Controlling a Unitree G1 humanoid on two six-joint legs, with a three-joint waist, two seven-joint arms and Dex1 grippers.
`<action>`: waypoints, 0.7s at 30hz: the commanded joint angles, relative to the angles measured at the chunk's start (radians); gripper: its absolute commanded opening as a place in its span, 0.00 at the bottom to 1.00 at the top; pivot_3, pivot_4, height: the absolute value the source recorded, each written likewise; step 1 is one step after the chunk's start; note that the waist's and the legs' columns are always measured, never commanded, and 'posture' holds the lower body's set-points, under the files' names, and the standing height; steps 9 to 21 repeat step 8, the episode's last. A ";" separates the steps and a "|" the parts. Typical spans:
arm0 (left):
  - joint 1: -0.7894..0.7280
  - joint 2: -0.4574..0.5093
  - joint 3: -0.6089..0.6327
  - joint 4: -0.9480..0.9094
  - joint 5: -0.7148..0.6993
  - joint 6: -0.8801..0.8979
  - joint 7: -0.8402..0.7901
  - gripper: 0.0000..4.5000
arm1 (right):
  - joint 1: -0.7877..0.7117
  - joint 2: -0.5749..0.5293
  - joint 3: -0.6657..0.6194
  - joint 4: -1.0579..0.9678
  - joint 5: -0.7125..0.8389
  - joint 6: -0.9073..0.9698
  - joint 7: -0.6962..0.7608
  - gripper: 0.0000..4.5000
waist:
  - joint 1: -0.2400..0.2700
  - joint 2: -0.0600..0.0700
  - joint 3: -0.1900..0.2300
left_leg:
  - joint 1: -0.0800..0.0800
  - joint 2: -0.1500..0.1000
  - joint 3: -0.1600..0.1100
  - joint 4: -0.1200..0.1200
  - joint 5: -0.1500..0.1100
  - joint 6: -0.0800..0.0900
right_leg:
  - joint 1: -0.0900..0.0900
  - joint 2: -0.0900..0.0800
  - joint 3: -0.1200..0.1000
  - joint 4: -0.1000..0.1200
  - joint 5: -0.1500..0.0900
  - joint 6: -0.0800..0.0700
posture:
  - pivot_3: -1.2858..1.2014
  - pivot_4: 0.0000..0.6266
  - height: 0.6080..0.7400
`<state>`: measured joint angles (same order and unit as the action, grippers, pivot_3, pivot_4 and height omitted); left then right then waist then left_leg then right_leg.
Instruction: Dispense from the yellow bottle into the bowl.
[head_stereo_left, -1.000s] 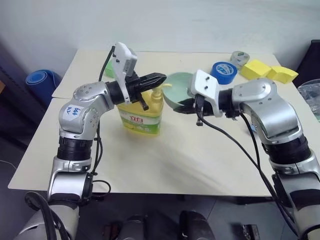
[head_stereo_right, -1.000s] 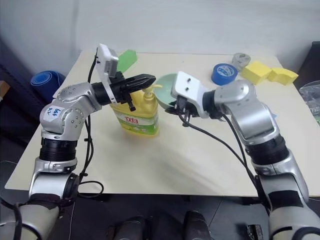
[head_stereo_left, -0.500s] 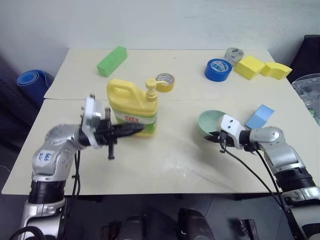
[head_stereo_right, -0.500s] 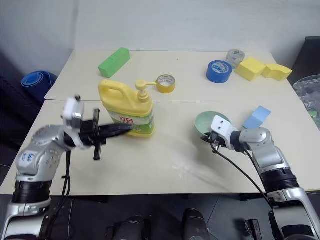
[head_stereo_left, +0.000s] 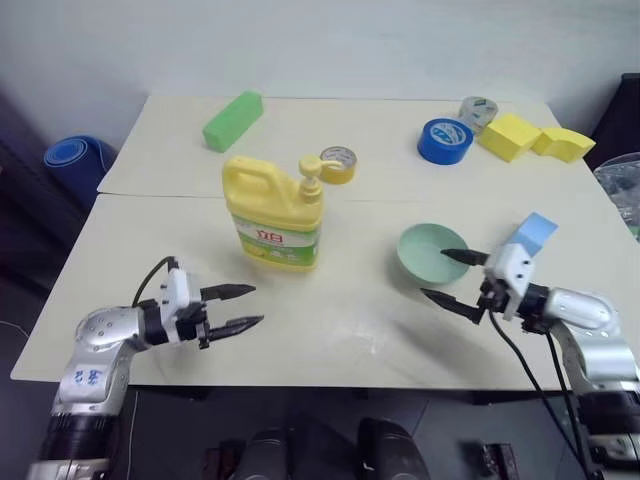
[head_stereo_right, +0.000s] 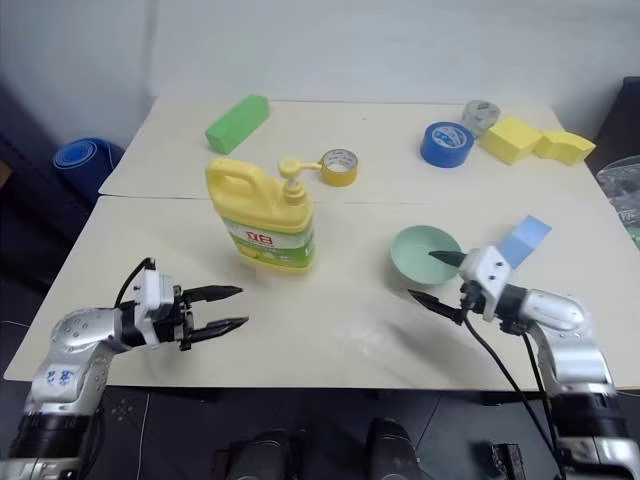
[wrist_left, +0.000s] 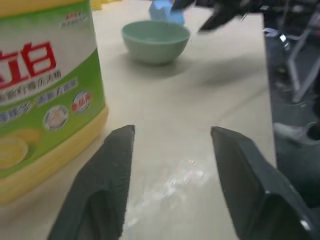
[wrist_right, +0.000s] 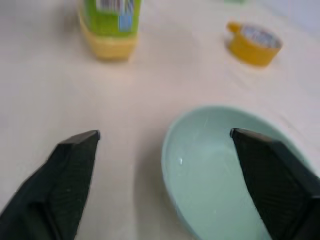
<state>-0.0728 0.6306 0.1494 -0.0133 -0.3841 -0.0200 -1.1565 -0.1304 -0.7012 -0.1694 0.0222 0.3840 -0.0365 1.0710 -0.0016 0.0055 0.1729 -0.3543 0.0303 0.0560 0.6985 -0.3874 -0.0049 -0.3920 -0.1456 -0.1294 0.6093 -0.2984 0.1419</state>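
I see the yellow bottle upright at centre-left, the bowl right of centre. My left gripper sits lower left, fingers spread, empty; my right gripper gapes beside the bowl.

Even, diffuse overhead light; table evenly bright, with soft shadows. Faint glare patch on tabletop at lower centre of head views. Corners at left fall dark. Left wrist view: yellow bottle soft, upper right blurred. Right wrist view: overall blurred, possibly defocus; bowl rim indistinct.
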 joint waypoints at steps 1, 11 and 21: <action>0.095 0.002 0.056 0.013 0.063 -0.150 0.050 0.64 | 0.240 -0.082 -0.041 -0.173 0.081 0.007 0.152 0.99 | 0.016 0.000 0.000 | 0.001 0.000 0.000 0.000 0.000 0.000 | 0.001 0.000 0.000 0.000 0.000 0.000 | 0.52 0.24 1.00; 0.180 -0.023 0.072 0.035 0.145 -0.270 0.189 0.64 | 0.336 -0.044 -0.078 -0.071 -0.009 -0.207 0.105 0.99 | 0.024 -0.001 0.001 | 0.004 -0.001 0.007 0.001 0.000 0.003 | 0.005 0.000 0.005 -0.008 0.001 -0.002 | 0.52 0.24 1.00; 0.180 -0.023 0.072 0.035 0.145 -0.270 0.189 0.64 | 0.336 -0.044 -0.078 -0.071 -0.009 -0.207 0.105 0.99 | 0.024 -0.001 0.001 | 0.004 -0.001 0.007 0.001 0.000 0.003 | 0.005 0.000 0.005 -0.008 0.001 -0.002 | 0.52 0.24 1.00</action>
